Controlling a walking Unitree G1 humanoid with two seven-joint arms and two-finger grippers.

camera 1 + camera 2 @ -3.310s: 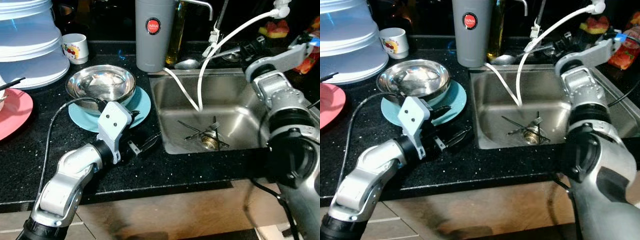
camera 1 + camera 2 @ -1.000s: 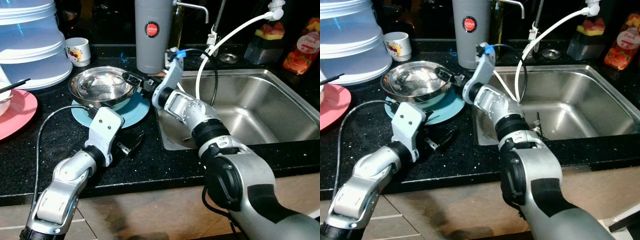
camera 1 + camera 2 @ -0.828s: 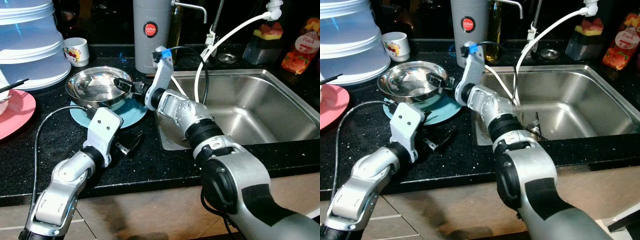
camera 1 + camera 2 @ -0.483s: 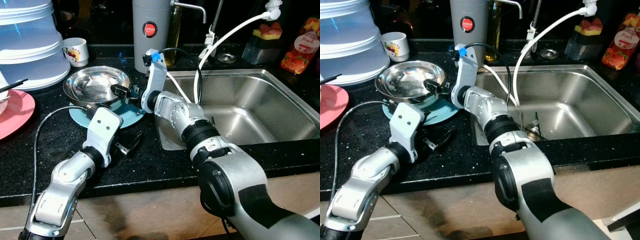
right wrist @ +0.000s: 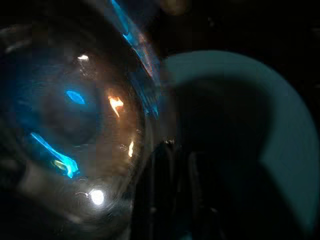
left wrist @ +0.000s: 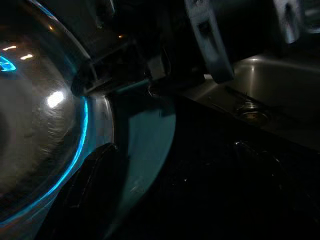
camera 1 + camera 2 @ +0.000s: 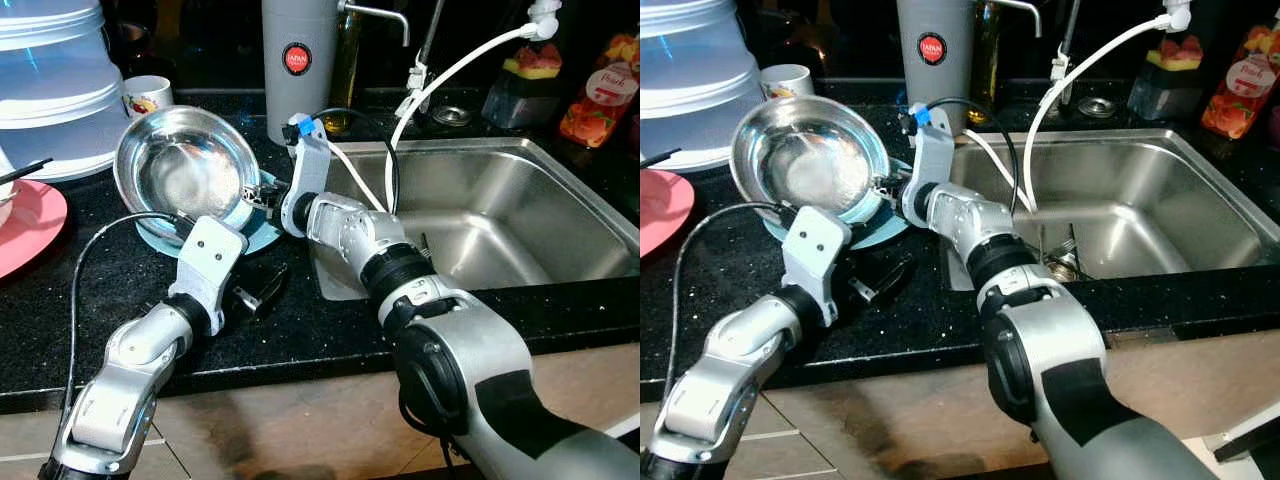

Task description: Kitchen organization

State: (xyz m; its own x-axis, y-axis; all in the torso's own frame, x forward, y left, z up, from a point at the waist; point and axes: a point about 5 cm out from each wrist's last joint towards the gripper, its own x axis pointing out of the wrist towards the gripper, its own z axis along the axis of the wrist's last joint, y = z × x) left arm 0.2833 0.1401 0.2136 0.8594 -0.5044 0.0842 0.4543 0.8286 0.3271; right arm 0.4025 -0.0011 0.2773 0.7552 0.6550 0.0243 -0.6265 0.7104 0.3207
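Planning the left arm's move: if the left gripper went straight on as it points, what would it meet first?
Probably the teal plate under the tilted bowl; left gripper points that way, depth unclear.

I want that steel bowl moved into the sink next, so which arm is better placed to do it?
Right. The right gripper already pinches the tilted bowl's rim over the teal plate, beside the sink. The left gripper rests open on the counter.

A shiny silver steel bowl (image 7: 185, 170) stands tilted over a round teal plate (image 7: 262, 228) on the black speckled stone counter (image 7: 330, 330). Near the bowl are a pink plate (image 7: 28, 222), a white cup with a red and yellow print (image 7: 148, 95), and a grey flask with a red round badge (image 7: 297, 60). The sink (image 7: 520, 215) is brushed silver.
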